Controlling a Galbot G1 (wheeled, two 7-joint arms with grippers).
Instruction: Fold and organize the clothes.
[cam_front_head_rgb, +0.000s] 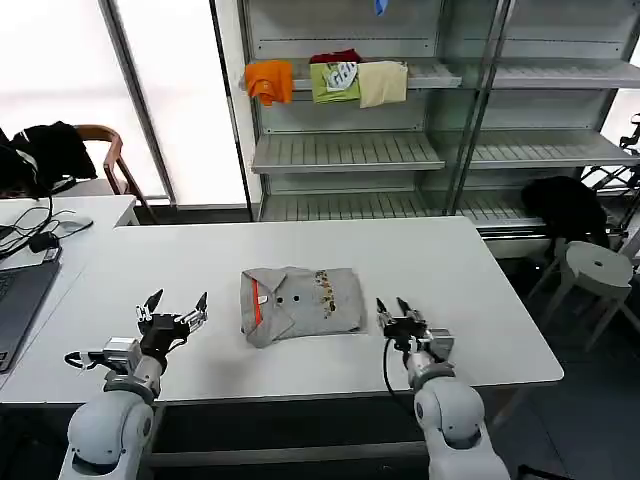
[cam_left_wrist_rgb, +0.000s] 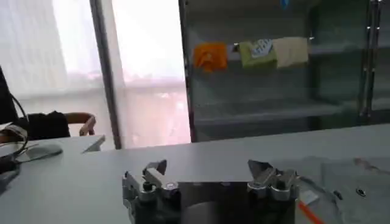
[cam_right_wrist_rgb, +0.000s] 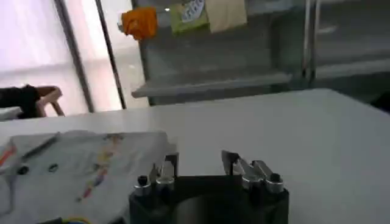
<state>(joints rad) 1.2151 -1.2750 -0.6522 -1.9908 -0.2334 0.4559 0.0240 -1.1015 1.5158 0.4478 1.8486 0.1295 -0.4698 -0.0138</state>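
Nearest, the right gripper (cam_front_head_rgb: 392, 305), fingers apart, sits just right of the folded shirt (cam_front_head_rgb: 301, 303); the open left gripper (cam_front_head_rgb: 177, 303) lies farther off its left side

Our head view looks down on the table (cam_front_head_rgb: 470, 270); our low wrist views face the shelves (cam_left_wrist_rgb: 262, 109), sharing the shirt (cam_front_head_rgb: 300, 303).

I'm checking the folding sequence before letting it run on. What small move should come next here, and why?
Probably no more folds: draw both open grippers back from the grey shirt. The shirt lies fully folded on the white table between the two open grippers, neither touching it. The right gripper is moving away from the shirt, as the folding is done.
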